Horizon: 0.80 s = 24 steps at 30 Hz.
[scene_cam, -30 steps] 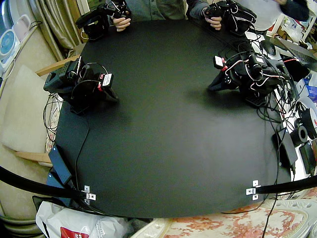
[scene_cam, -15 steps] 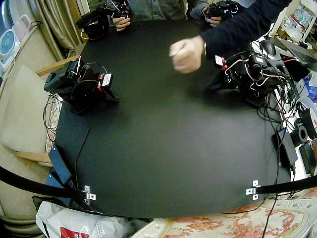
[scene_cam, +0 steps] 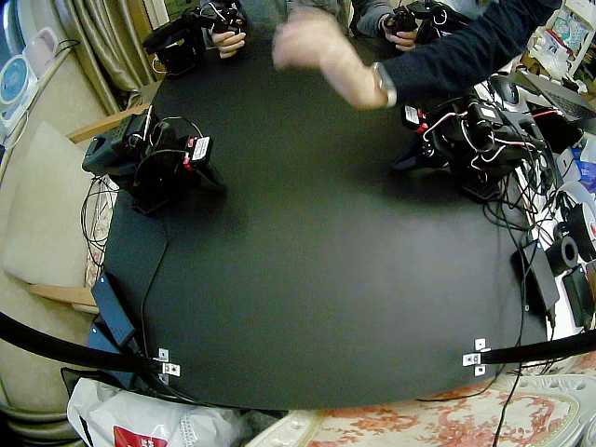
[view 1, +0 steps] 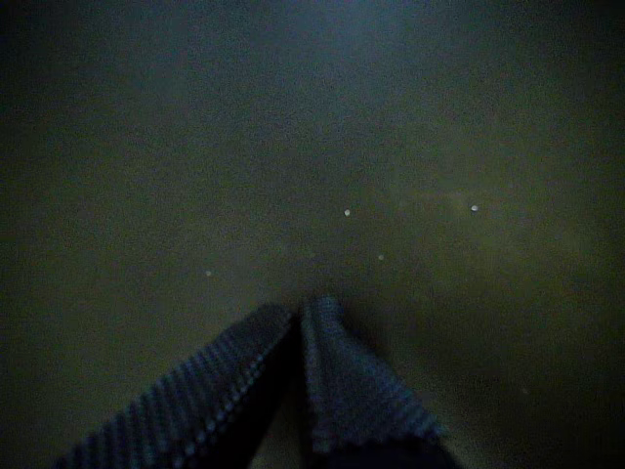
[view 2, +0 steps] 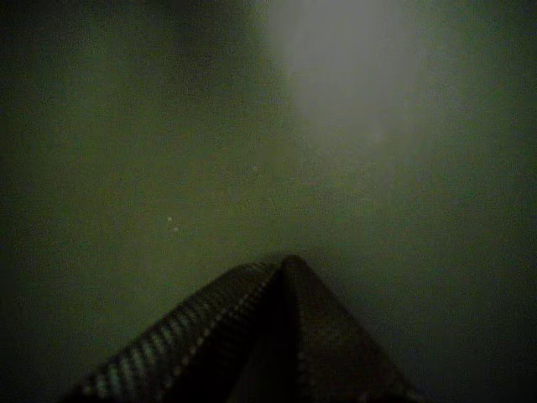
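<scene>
Table point(scene_cam: 317, 279): black mat filling the middle of the fixed view; bare surface.
Sleeve point(scene_cam: 456, 51): a person's dark sleeve, entering from the upper right and passing above the left arm.
Left arm point(scene_cam: 480, 140): folded low, right of frame, red and white wiring over it.
Right arm point(scene_cam: 140, 158): folded low, left of frame.
Hand point(scene_cam: 312, 47): the person's, blurred, top centre above the mat, well apart from both grippers.
Left gripper point(scene_cam: 402, 160): tip down at the mat, pointing frame-left.
Right gripper point(scene_cam: 209, 182): tip down at the mat, pointing frame-right.
Wrist views: each gripper point(view 1: 298, 311) point(view 2: 281, 264) has its jaws pressed together, holding nothing, with only the mat beneath.
Wristwatch point(scene_cam: 384, 86): at the sleeve's cuff.
</scene>
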Motion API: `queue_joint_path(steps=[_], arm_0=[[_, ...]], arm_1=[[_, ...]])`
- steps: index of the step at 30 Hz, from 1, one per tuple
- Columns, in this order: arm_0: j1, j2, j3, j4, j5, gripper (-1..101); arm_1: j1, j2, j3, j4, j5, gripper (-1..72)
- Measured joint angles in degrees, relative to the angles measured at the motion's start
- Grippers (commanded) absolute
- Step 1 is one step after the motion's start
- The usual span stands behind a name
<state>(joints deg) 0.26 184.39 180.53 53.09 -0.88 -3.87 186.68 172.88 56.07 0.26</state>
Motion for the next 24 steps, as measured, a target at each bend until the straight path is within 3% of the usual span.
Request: queue_joint_path(steps=[4, 6, 7, 9, 11, 13, 17, 21, 22, 23, 24], arm_0=[[0.0, 0.0, 0.0, 0.0, 0.0, 0], [0.0, 0.0, 0.0, 0.0, 0.0, 0], [0.0, 0.0, 0.0, 0.0, 0.0, 0], [0.0, 0.0, 0.0, 0.0, 0.0, 0], [0.0, 0.0, 0.0, 0.0, 0.0, 0], [0.0, 0.0, 0.0, 0.0, 0.0, 0], [0.0, 0.0, 0.0, 0.0, 0.0, 0], [0.0, 0.0, 0.0, 0.0, -0.9, 0], [0.0, 0.0, 0.0, 0.0, -0.9, 0], [0.0, 0.0, 0.0, 0.0, -0.8, 0], [0.0, 0.0, 0.0, 0.0, -0.4, 0]], arm_1=[[0.0, -0.1, 0.0, 0.1, 0.0, -0.5], [-0.2, -0.1, -0.5, -4.7, 0.0, -0.5], [-0.6, -0.2, -5.0, -11.3, -2.4, -0.5], [-1.3, -0.1, -19.0, -18.7, -7.5, -0.5], [-2.8, -0.6, -28.7, -19.7, -12.0, -0.5], [-7.2, -3.9, -51.2, -21.3, -20.0, -0.5], [-8.5, -5.7, -67.1, -26.3, -22.4, -0.5], [-9.1, -15.6, -79.5, -28.8, -23.9, -0.5], [-8.5, -18.5, -80.0, -27.3, -25.8, -0.5], [-7.4, -27.2, -87.9, -20.2, -28.2, -0.5], [-6.7, -30.5, -94.6, -17.2, -27.9, -0.5]])
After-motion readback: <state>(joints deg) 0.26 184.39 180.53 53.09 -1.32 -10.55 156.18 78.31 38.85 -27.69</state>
